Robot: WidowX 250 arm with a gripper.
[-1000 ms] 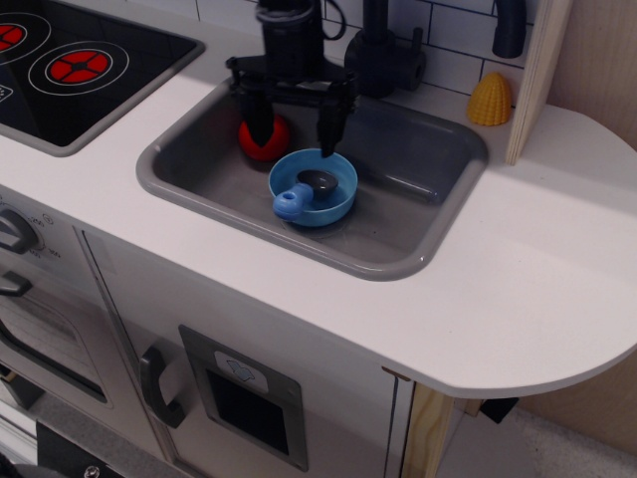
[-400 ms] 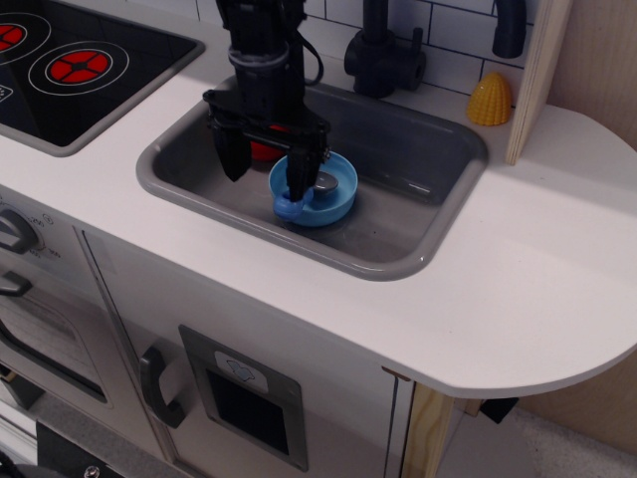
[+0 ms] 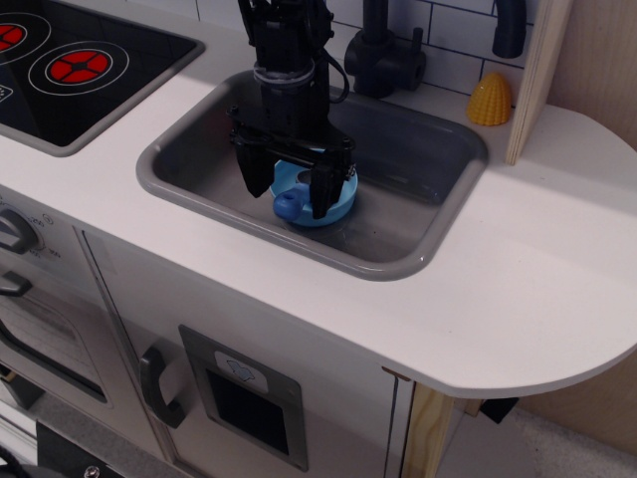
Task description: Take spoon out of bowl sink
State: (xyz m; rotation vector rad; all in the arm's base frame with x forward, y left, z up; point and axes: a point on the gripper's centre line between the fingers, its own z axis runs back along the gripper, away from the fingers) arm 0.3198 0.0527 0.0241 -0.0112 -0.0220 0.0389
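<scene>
observation.image: spoon (image 3: 290, 204) between pincer (image 3: 286, 190) fingers

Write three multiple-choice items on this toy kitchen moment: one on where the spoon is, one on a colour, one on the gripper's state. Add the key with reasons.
1. Where is the spoon?
A. on the stovetop
B. in the bowl inside the sink
C. on the white countertop

2. What colour is the corn toy by the wall?
A. yellow
B. green
C. purple

3. How does the gripper stand?
A. far above the faucet
B. closed on the corn toy
C. open, lowered with its fingers either side of the spoon's handle

Key: 1 B, its blue ring end shows at the bowl's front rim. 2 A, it is plainly yellow. 3 C, both fingers hang apart over the bowl.
</scene>
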